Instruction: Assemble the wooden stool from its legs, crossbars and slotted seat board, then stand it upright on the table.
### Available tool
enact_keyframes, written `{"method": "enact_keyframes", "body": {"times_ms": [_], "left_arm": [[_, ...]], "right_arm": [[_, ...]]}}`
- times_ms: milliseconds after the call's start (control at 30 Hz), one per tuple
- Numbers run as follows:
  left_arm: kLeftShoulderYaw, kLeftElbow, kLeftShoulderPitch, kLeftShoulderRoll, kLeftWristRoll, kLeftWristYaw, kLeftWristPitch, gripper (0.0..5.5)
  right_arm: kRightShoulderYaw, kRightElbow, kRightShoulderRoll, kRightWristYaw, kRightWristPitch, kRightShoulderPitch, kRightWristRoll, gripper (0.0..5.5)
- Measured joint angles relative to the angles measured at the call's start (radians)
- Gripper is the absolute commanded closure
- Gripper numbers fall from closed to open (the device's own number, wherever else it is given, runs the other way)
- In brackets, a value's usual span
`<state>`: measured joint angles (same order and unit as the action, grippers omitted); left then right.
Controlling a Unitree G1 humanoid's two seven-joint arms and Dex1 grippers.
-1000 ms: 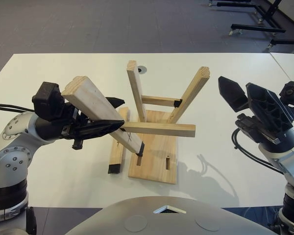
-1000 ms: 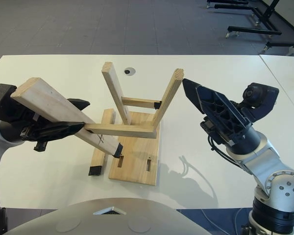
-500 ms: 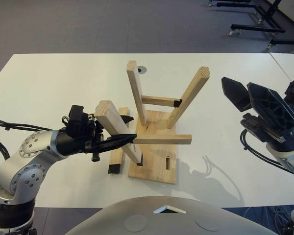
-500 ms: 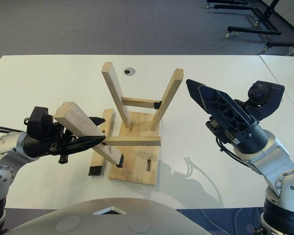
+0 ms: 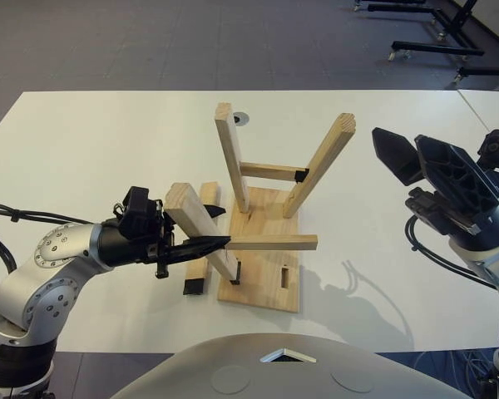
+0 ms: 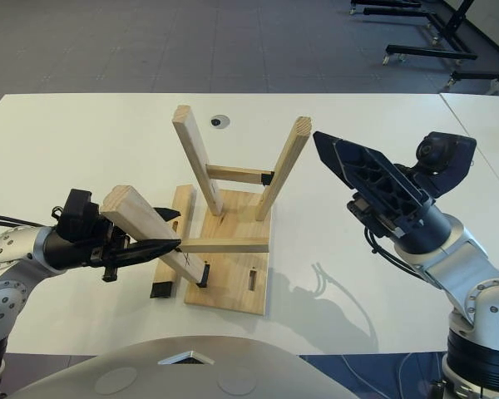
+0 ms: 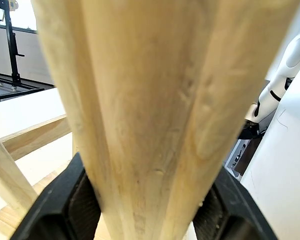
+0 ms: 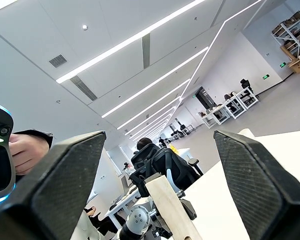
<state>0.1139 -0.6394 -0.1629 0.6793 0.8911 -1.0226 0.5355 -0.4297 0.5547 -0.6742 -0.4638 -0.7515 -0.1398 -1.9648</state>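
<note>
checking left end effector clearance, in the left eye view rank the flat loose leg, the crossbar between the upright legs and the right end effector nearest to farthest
From the left end effector:
1. loose leg, lying flat right beside it
2. crossbar, raised between the upright legs, farther back
3. right end effector, far over on the right

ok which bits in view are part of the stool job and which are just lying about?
Job: seat board; upright legs with their crossbar; held leg with a second crossbar, in the left gripper; loose wooden piece beside the board.
Lying about: table grommet; wheeled frames on the floor behind.
</note>
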Motion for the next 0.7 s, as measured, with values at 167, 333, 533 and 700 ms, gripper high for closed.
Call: {"method": "enact_keyframes", "body": {"times_ms": [167, 333, 533, 700], "left_arm": [[-0.025, -0.008, 0.022, 0.000, -0.025, 0.024, -0.003, 3.34], [-0.038, -0.027, 0.029, 0.000, -0.041, 0.041, -0.009, 3.34], [-0.060, -0.045, 0.024, 0.025, -0.082, 0.030, -0.046, 3.34], [-0.079, -0.066, 0.016, 0.055, -0.121, 0.023, -0.063, 3.34]], "right_arm": [[0.017, 0.006, 0.002, 0.004, 0.001, 0.000, 0.000, 1.51], [0.028, 0.019, 0.012, 0.009, 0.011, -0.002, 0.000, 1.51], [0.037, 0.041, 0.022, 0.024, 0.022, -0.011, 0.001, 1.51], [0.039, 0.042, 0.022, 0.026, 0.023, -0.011, 0.001, 1.51]]}}
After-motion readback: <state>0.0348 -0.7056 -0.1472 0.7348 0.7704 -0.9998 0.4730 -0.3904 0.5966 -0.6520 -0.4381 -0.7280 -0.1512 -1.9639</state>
